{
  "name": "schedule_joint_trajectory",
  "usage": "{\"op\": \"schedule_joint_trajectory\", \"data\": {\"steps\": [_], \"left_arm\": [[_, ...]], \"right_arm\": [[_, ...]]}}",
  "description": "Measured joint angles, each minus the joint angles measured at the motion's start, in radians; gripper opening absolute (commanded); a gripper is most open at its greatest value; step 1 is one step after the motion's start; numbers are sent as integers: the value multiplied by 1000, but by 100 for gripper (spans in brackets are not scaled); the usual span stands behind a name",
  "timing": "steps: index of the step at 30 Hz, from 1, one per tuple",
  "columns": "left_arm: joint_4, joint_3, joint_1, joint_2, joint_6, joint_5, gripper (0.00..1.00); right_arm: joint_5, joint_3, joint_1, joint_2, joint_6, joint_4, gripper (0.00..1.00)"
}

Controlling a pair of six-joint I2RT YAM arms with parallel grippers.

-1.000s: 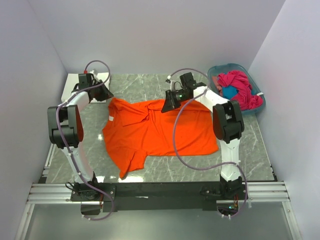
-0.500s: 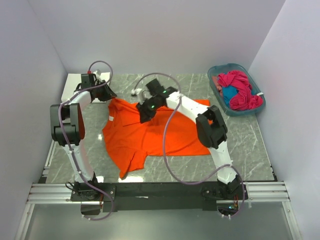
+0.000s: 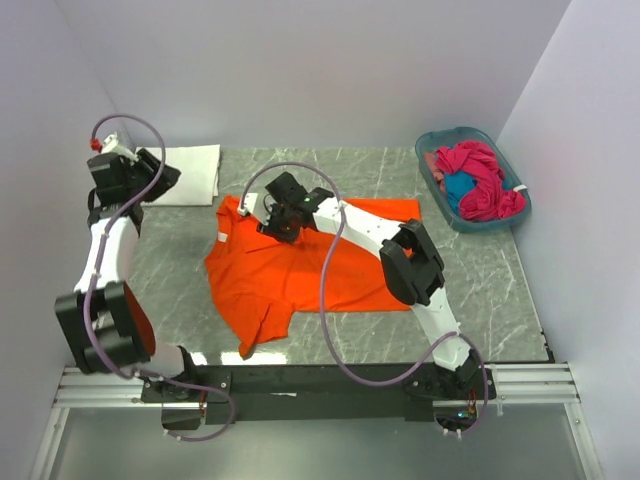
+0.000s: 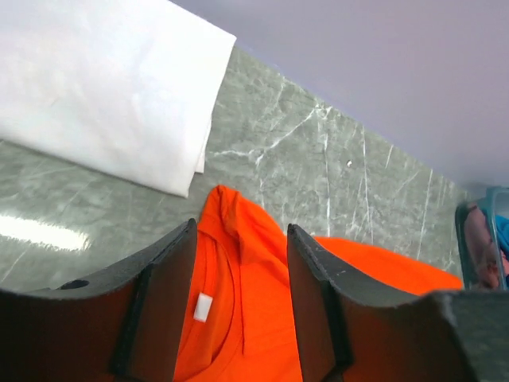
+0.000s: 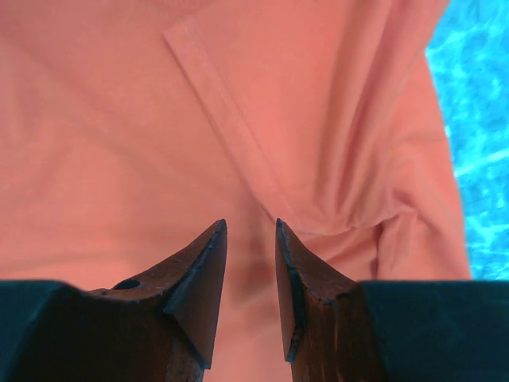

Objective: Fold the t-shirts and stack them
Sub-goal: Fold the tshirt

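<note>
Over the orange t-shirt (image 3: pixel 280 280), right claw (image 5: pixel 250 224) low, narrowly ajar, empty; left claw (image 4: pixel 240 227) high, half-open, empty.

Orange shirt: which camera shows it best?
The top external view: nearly all of the orange shirt shows, lying spread on the table. The left wrist view shows only its collar and label. The right wrist view shows only close-up wrinkled cloth.

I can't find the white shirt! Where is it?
In the top view, the folded white shirt lies at the far left corner of the table, right beside the collar end of the orange shirt.
</note>
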Motion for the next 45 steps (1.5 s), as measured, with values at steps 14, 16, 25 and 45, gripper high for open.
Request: {"op": "schedule_joint_trajectory", "data": {"steps": [14,16,25,45], "left_arm": [[-123,-225,10,-302,54,-117,56],[-126,-246,10,-343,62,-135,58],[-138,-278,10,-415,80,-195,61],[-140,-293,10,-415,80,-200,61]], "right_arm": [[77,181,133,181,50,61,38],[93,195,138,208,62,67,38],[124,238,140,247,89,81,36],[135,293,145,287,92,64,30]]}}
